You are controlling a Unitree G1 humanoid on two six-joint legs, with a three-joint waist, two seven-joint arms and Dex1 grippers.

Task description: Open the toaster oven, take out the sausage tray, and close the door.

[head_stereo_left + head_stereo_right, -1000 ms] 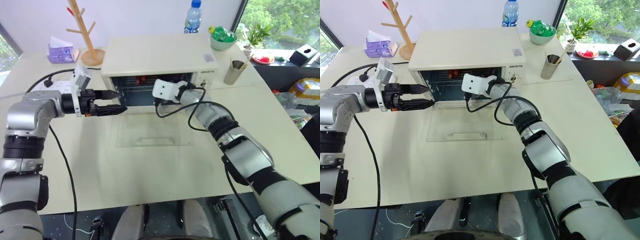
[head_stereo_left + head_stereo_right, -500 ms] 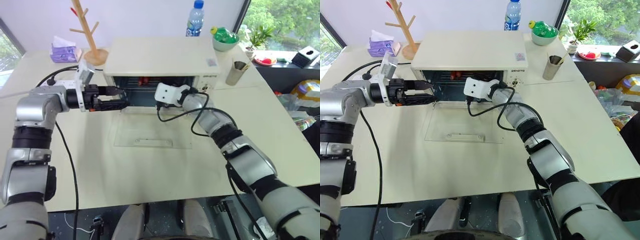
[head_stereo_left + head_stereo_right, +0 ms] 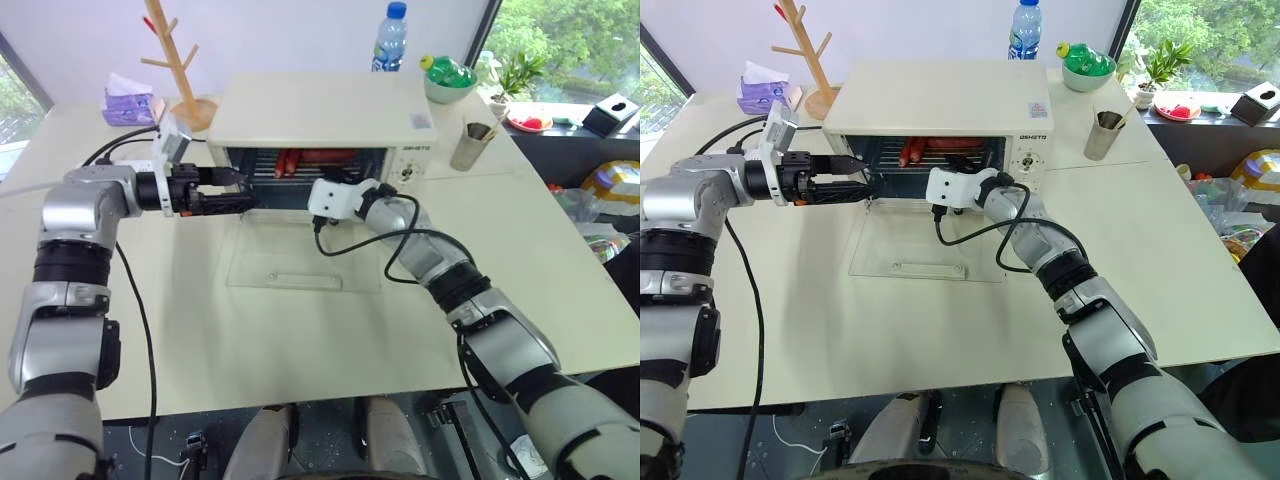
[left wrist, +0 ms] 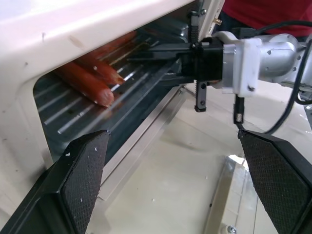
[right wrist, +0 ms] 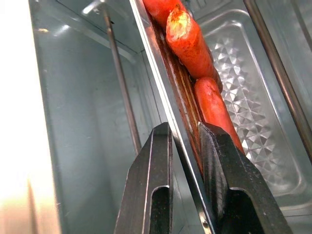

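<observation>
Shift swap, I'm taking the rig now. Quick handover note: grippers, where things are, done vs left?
Right gripper: shut on the front rim of the sausage tray, which sits inside the toaster oven.
Left gripper: open, holding nothing, level at the oven mouth's left side.
Door: fully open, lying flat on the table.
Done: door opened, tray gripped.
Left: pull the tray out and set it down, release it, then close the door.
</observation>
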